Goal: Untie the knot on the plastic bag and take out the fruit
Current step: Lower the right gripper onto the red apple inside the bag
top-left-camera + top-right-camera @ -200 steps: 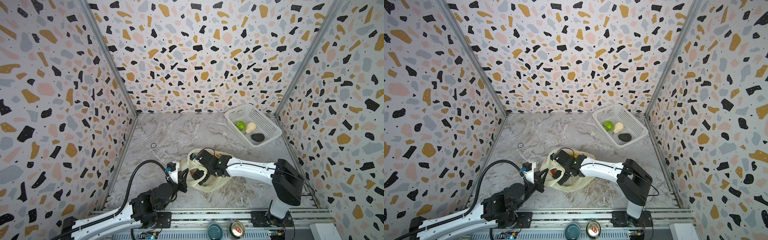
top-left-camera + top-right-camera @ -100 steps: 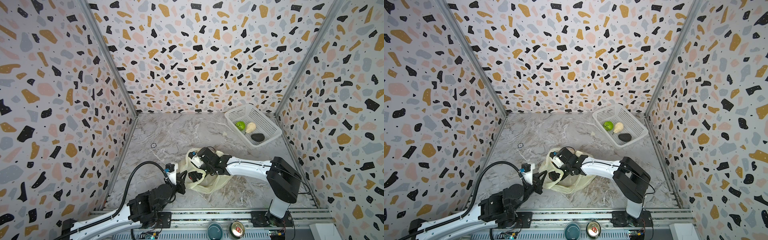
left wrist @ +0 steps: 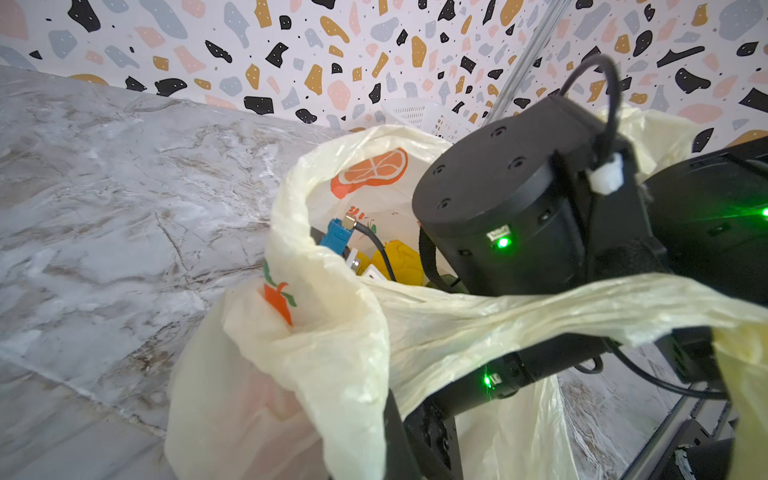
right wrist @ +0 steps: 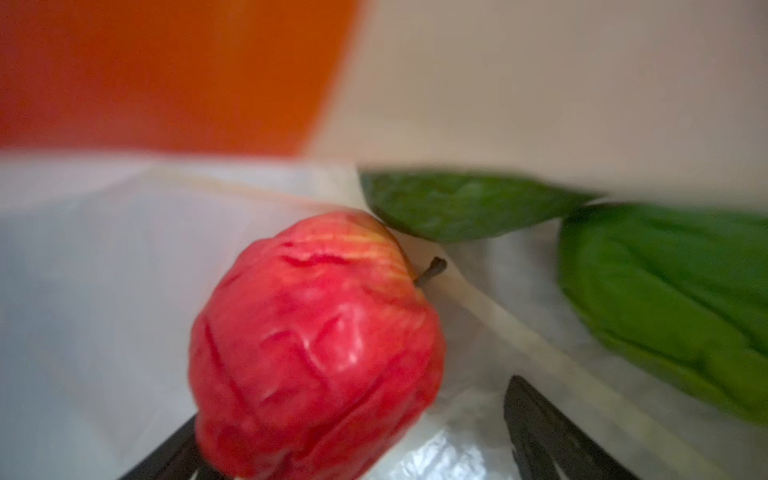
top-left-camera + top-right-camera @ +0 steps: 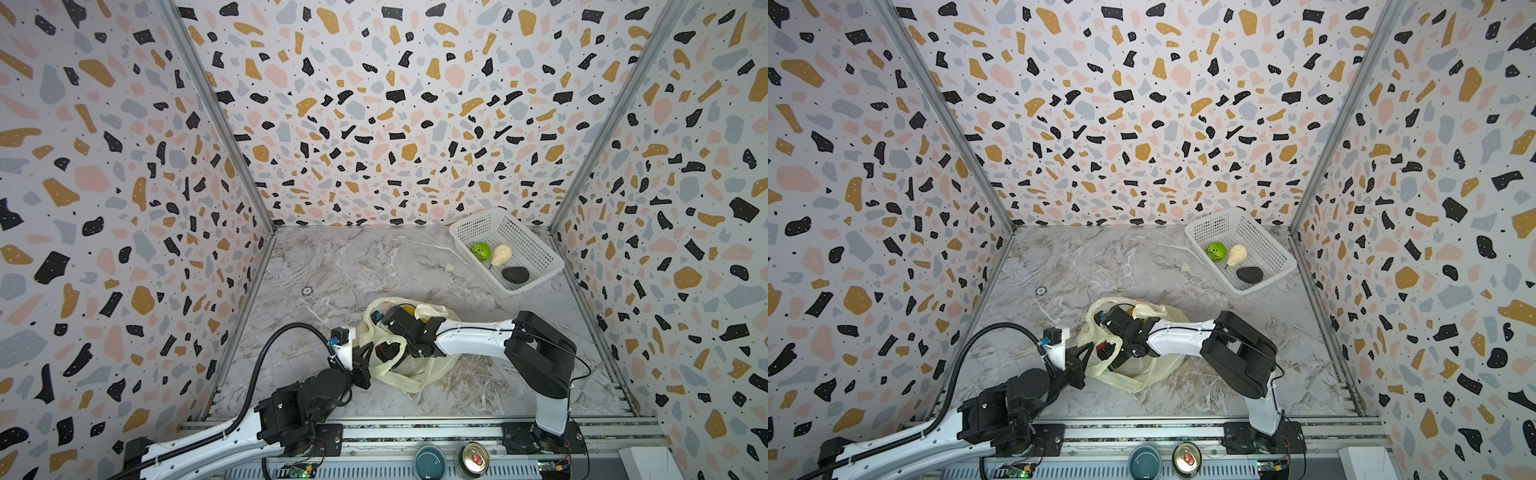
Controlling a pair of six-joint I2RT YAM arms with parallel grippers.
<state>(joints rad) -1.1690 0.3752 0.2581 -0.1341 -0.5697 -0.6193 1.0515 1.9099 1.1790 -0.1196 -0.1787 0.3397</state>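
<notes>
Plastic bag (image 5: 415, 380) slumped front-centre on the worktop (image 5: 374, 257), long axis running left to right across the worktop, mouth gaping upward. My left fingers (image 5: 364, 357) are clamped tight on its rim; their tips are cut off in the left wrist view under draped plastic. My right fingers (image 4: 536, 424) are inside the bag, hidden in both top views, spread wide and gripping nothing. The red apple (image 4: 316, 345) lies between them, overlapping one finger and clear of the other, its stem pointing toward two dark green pieces (image 4: 665, 307). That view is blurred. A yellow piece (image 3: 403, 259) shows at the mouth. Three more pieces (image 5: 500, 254) sit in the white basket (image 5: 478, 226), far right.
</notes>
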